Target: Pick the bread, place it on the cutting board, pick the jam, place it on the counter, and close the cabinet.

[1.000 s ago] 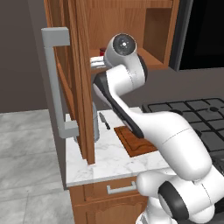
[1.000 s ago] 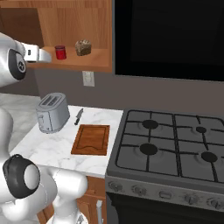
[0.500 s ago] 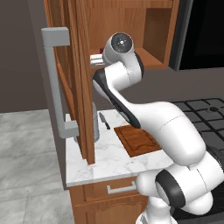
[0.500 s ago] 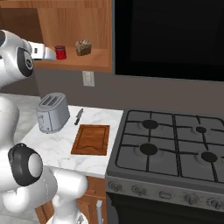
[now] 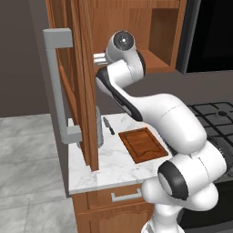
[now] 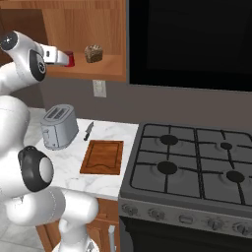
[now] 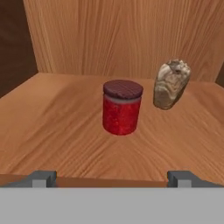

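The jam (image 7: 122, 107), a squat red jar with a dark red lid, stands upright on the shelf of the open cabinet (image 7: 61, 135), straight ahead of my gripper (image 7: 111, 178). The gripper is open, its fingertips (image 7: 42, 177) at the shelf's front edge, short of the jar and holding nothing. The bread (image 7: 171, 84), a tan crusty chunk, stands to the jar's right and a little farther back. In the right base view my gripper (image 6: 63, 58) partly covers the jam (image 6: 70, 59), with the bread (image 6: 93, 53) beside it. The cutting board (image 6: 103, 156) lies bare on the counter (image 6: 127, 134) below.
The cabinet door (image 5: 84, 91) stands wide open with its grey bar handle (image 5: 57, 86) just left of the arm. A grey toaster (image 6: 59, 127) and a black knife (image 6: 88, 130) sit behind the board. A gas stove (image 6: 197, 162) adjoins the counter on the right.
My hand has pushed farther into the cabinet toward the jam, and the arm has swung with it. The jaws stay open. Jar, bread and board have not moved.
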